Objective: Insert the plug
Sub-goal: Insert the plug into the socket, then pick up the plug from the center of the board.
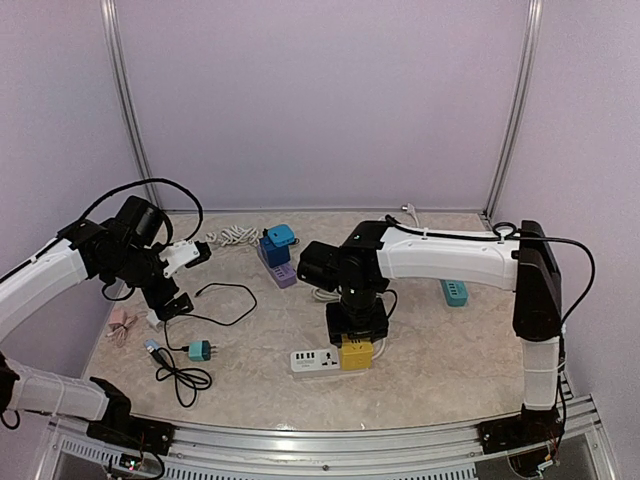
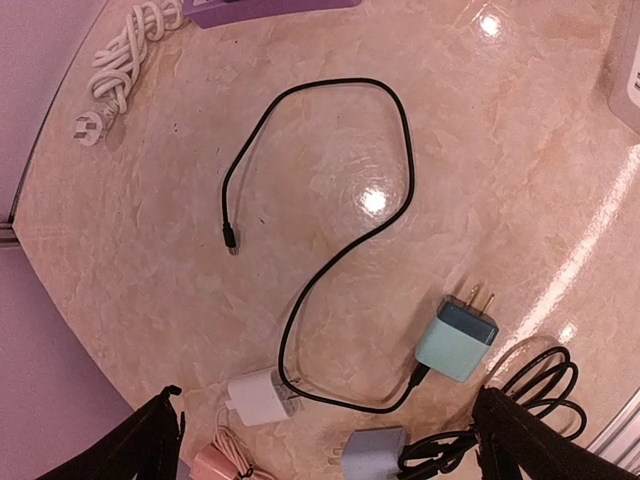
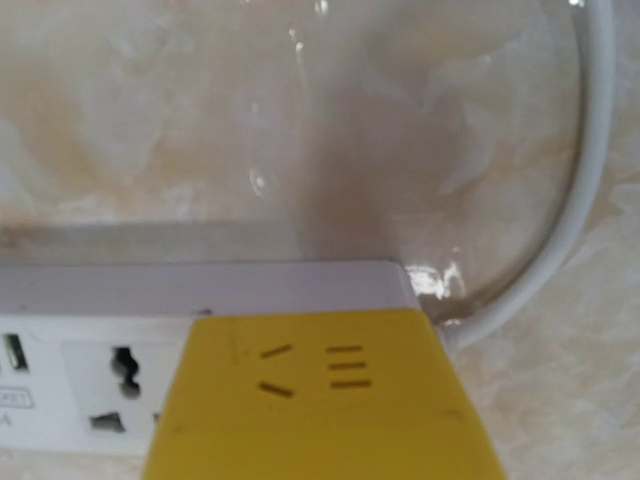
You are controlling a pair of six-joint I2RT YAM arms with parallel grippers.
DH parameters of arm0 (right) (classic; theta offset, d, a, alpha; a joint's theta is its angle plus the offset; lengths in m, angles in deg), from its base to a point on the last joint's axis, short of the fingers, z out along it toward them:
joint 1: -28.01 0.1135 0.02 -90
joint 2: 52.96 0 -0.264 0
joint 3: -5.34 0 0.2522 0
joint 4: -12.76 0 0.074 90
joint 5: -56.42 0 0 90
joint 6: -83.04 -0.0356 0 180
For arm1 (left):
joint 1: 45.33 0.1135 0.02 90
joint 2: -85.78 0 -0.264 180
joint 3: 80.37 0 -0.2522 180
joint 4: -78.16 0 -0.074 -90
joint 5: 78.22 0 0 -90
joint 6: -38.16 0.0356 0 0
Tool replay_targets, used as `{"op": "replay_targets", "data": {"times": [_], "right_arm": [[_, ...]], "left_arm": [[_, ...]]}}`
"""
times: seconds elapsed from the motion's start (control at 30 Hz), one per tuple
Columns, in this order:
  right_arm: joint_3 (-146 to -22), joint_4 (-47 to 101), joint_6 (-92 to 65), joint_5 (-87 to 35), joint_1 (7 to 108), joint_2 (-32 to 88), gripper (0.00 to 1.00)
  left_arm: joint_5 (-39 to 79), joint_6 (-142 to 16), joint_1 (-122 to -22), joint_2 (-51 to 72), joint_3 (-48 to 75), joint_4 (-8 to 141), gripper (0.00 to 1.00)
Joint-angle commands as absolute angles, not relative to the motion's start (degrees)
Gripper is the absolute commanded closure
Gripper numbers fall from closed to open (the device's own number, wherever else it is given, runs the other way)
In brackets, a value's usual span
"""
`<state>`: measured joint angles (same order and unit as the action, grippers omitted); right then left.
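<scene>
Right gripper [image 1: 356, 337]: clamped on the yellow plug [image 3: 330, 400], pointing straight down.
Plug place: directly beneath those jaws, over the right end of the white power strip [image 3: 90, 360]; seated or not, cannot tell.
Left gripper [image 1: 170, 303]: jaws spread wide, holding nothing, hovering.
Power strips: three; white below the clamped jaws, purple strip [image 1: 282, 274] beyond-left, teal strip [image 1: 455, 292] to the right.
Chargers under the spread jaws: teal charger [image 2: 456, 338], white adapter [image 2: 258, 397].
Table [image 1: 250, 400]: glossy beige marble.
Walls [image 1: 320, 100]: pale lilac.
</scene>
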<state>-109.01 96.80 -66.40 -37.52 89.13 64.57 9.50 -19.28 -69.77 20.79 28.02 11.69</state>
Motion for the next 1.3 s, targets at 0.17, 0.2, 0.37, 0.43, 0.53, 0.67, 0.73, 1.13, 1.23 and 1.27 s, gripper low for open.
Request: {"op": "replay_targets", "data": {"times": [0.17,0.2,0.37,0.43,0.53,0.67,0.73,1.13,1.23,1.27], "right_arm": [[-101.4,95.1,-66.1,-38.7,89.8,69.3,1.0],[-99.8,94.3,-66.2,-38.6,89.8,69.6,1.0],[-95.8,93.4,-65.7,-37.2,89.8,71.7,1.0],[-96.8,95.1,-65.3,-38.0,90.0,71.9,1.0],[-100.2,97.3,-65.4,-40.7,90.0,70.7,0.86],[-109.1,102.2,-65.1,-44.7,90.2,70.0,0.23],[-114.1,103.5,-64.7,-46.3,90.6,69.5,0.06],[-117.8,97.7,-59.9,-50.4,92.4,57.0,0.0],[-113.3,96.0,-58.4,-54.6,92.5,51.6,0.0],[-111.1,94.8,-57.9,-55.9,92.5,49.7,0.0]], "left_arm": [[10.4,-18.8,-69.4,21.2,28.7,12.3,0.01],[10.3,-18.8,-69.4,21.2,28.7,12.3,0.01],[10.2,-18.7,-69.4,21.0,28.7,12.0,0.01],[10.1,-18.7,-69.5,20.9,28.6,11.9,0.01],[9.8,-18.6,-69.2,20.8,28.6,11.7,0.01],[10.0,-18.4,-68.6,20.8,28.2,11.1,0.01],[10.2,-18.2,-68.1,20.8,28.0,10.8,0.01],[13.4,-15.8,-55.2,21.5,28.7,6.8,0.01],[13.3,-15.3,-49.8,21.5,29.5,5.0,0.01],[13.2,-14.9,-48.0,21.5,30.0,4.4,0.01]]}}
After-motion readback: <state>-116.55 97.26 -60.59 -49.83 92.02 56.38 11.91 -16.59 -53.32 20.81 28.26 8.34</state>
